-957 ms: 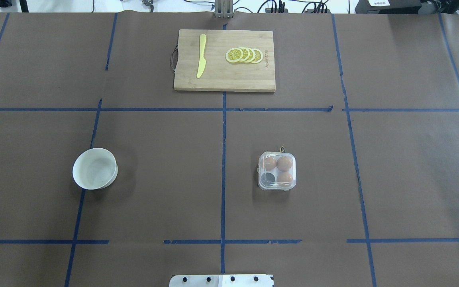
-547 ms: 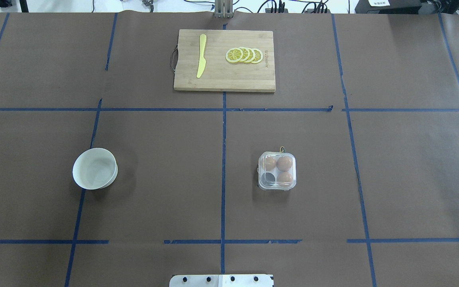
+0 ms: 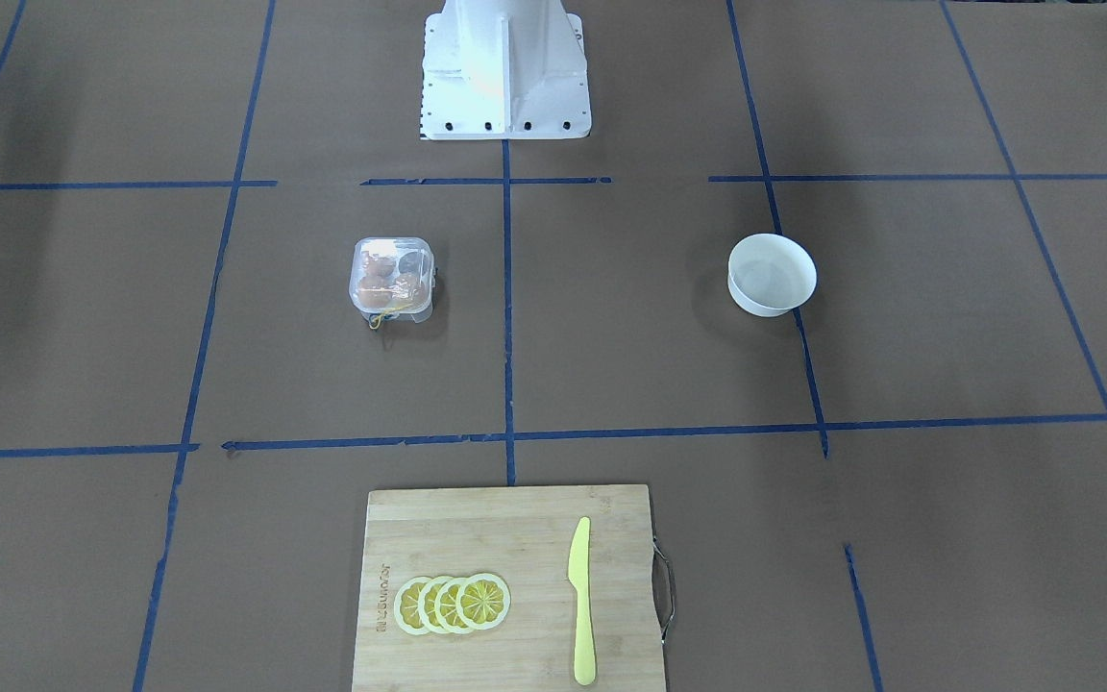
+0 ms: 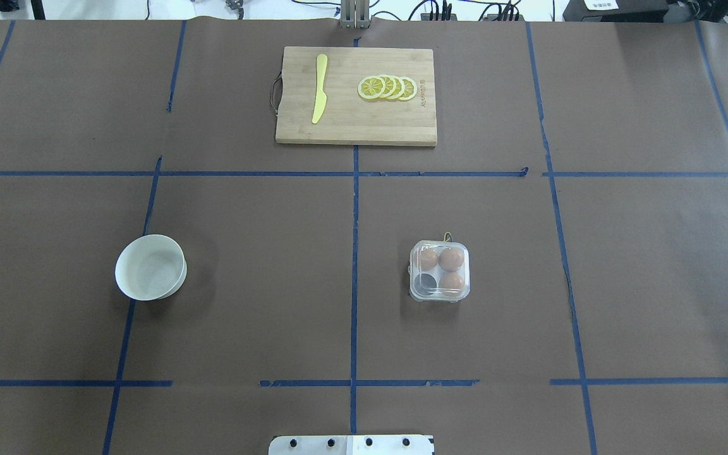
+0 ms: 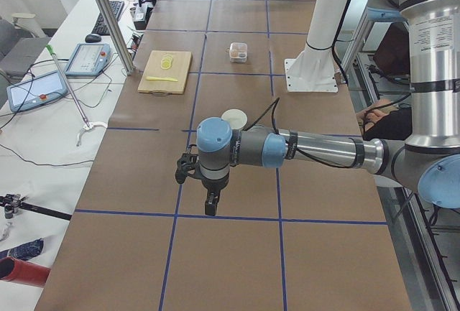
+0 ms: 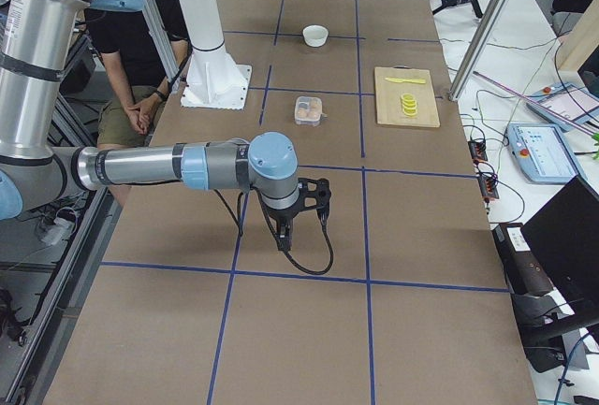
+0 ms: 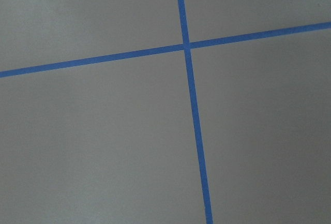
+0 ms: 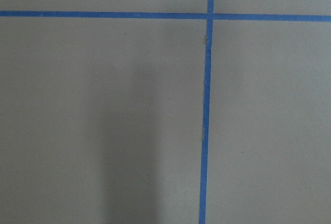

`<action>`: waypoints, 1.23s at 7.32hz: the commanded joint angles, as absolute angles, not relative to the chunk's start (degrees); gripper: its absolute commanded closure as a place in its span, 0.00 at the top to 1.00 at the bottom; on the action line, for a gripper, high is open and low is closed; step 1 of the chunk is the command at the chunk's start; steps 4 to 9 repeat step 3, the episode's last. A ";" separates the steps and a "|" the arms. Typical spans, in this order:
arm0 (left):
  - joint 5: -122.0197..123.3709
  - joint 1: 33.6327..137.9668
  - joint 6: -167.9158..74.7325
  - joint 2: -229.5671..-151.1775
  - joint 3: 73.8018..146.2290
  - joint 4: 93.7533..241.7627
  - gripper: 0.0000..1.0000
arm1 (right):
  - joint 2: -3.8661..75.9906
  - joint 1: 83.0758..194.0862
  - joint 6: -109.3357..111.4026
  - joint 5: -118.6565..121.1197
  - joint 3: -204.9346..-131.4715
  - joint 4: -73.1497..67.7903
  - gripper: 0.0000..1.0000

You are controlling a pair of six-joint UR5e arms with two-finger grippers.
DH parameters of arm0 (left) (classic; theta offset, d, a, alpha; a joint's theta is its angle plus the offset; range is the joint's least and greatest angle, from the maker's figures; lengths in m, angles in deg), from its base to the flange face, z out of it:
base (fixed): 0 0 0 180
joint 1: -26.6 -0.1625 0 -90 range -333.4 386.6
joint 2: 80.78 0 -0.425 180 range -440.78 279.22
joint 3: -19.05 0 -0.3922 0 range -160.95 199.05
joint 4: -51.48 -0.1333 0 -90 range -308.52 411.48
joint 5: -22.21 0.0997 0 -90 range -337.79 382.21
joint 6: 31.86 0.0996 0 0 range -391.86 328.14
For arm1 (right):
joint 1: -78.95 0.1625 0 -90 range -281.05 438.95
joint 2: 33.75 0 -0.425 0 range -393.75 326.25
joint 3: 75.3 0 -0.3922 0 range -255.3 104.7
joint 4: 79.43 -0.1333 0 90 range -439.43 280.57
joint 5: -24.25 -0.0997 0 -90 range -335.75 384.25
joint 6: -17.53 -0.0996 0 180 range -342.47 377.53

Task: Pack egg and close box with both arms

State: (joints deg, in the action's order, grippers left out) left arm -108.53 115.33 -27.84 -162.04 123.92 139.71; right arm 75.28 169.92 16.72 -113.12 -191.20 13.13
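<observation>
Box (image 4: 440, 270) sits on the brown table cover (image 4: 263, 284), on the robot's right of the centre tape line (image 4: 354, 265), clear lid down over it as far as I can see, thin yellow string (image 4: 447, 236) poking out at its far edge. Three eggs (image 4: 451, 258) inside: two in the far cells, one in the near cell on the right; the 4th cell just looks dark. White bowl (image 4: 177, 278) stands well apart on the robot's left. Cutting board (image 4: 351, 120) w/ yellow knife (image 4: 320, 88) & lemon slices (image 4: 387, 87) lies at the far edge. Left gripper (image 5: 209, 207) hangs pointing down over bare cover near the table's left end, right gripper (image 6: 285, 235) likewise at the right end, both far from the box. Only side cams catch them, so can't tell whether either one's fingers are spread or pressed together
</observation>
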 commanded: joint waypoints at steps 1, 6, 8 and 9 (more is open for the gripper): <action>-108.57 115.20 -27.73 -162.16 123.99 139.72 1.00 | 75.33 169.92 16.66 -113.12 -190.96 13.12 1.00; -108.57 115.20 -27.82 -162.43 123.81 139.81 1.00 | 75.50 169.92 16.66 -113.12 -190.87 13.12 1.00; -108.57 115.20 -27.82 -162.43 123.81 139.81 1.00 | 75.50 169.92 16.66 -113.12 -190.87 13.12 1.00; -108.57 115.20 -27.82 -162.43 123.81 139.81 1.00 | 75.50 169.92 16.66 -113.12 -190.87 13.12 1.00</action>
